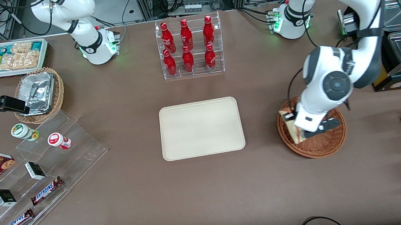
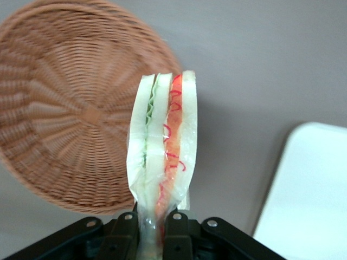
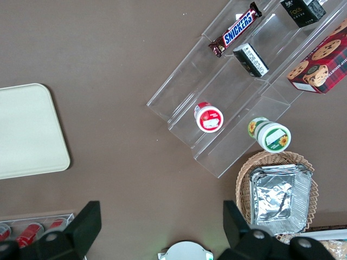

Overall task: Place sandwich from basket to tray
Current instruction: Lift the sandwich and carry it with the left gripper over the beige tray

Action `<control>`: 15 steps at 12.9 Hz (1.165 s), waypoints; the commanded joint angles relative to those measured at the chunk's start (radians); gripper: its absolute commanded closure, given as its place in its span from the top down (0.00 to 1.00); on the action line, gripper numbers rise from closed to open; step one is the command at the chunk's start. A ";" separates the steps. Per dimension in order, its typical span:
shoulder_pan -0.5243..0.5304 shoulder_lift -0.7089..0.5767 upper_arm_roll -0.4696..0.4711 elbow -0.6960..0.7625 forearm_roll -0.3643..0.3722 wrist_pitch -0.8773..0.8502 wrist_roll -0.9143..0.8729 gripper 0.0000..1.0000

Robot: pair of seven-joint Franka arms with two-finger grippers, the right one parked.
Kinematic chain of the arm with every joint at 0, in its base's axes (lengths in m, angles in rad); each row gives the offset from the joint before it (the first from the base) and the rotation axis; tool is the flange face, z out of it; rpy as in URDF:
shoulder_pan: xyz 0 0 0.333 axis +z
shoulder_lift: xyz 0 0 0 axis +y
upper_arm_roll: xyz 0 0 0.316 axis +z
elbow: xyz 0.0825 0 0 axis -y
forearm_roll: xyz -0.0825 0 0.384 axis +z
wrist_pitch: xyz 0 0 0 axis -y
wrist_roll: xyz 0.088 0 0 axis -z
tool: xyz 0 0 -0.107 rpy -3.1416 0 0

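Gripper: the left arm's black two-finger gripper (image 1: 300,132) sits at the lower right of the front view, over the round reddish-brown woven wicker basket (image 1: 321,145), and it's clamped narrow on the sandwich.

Sandwich: the small triangular wedge sandwich in clear wrap, pale bread with red and green filling (image 2: 162,151), is pinched at 1 end between the 2 fingers (image 2: 126,230); in the wrist view it stands straight out from them, layers edge-on, and the basket's weave (image 2: 70,119) shows empty beneath it.

Lift: looks like it's off the basket floor already, though from the front I can't tell how high.

Key relation: the flat cream-beige rectangular tray with rounded corners (image 1: 202,128) lies at the centre of the front view, well apart from the basket, toward the parked arm's end of the table; bare brown tabletop (image 1: 260,121) between the 2. My read: 1 sideways carry, then down.

Long axis: the wedge runs away from the fingers.

Hidden: in the front view the arm's white wrist covers most of the sandwich (image 1: 292,127); only a sliver shows. In the wrist view just 1 corner of the tray (image 2: 309,189) makes it into the picture.
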 commanded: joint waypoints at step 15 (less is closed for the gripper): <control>-0.460 0.486 0.003 0.570 -0.052 -0.007 -0.395 0.00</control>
